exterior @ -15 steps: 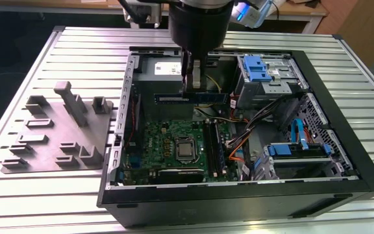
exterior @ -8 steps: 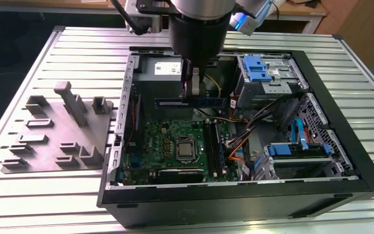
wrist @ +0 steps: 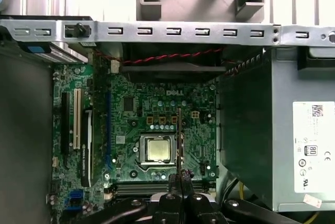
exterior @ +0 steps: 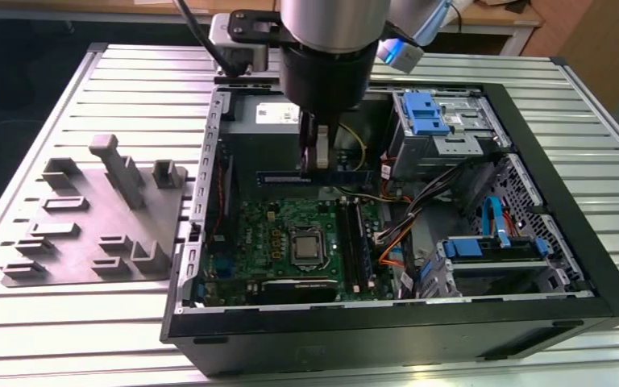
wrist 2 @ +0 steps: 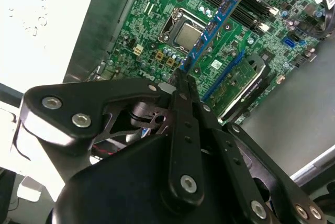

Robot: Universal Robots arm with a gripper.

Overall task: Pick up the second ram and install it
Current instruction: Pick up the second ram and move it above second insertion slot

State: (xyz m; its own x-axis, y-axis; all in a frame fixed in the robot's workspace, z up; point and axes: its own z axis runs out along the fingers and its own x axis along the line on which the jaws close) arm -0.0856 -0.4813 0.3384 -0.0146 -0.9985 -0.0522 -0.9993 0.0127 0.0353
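My gripper (exterior: 318, 164) hangs inside the open computer case (exterior: 567, 201), shut on the second ram (exterior: 348, 172). The ram is a slim blue-green stick held level above the motherboard (exterior: 277, 234). In the second wrist view the ram (wrist 2: 212, 25) reaches out from the closed fingers (wrist 2: 180, 90) over the processor socket (wrist 2: 187, 34). In the first wrist view the ram (wrist: 179, 135) shows edge-on as a thin line above the gripper (wrist: 180, 185). The long black memory slots (exterior: 355, 242) lie beside the socket, below and apart from the stick.
A grey fixture plate (exterior: 94, 218) with raised blocks lies on the slatted table at the exterior view's left of the case. The power supply (wrist: 293, 140), drive bays (exterior: 438, 121), and bundles of cables (exterior: 428, 201) crowd the case around the board.
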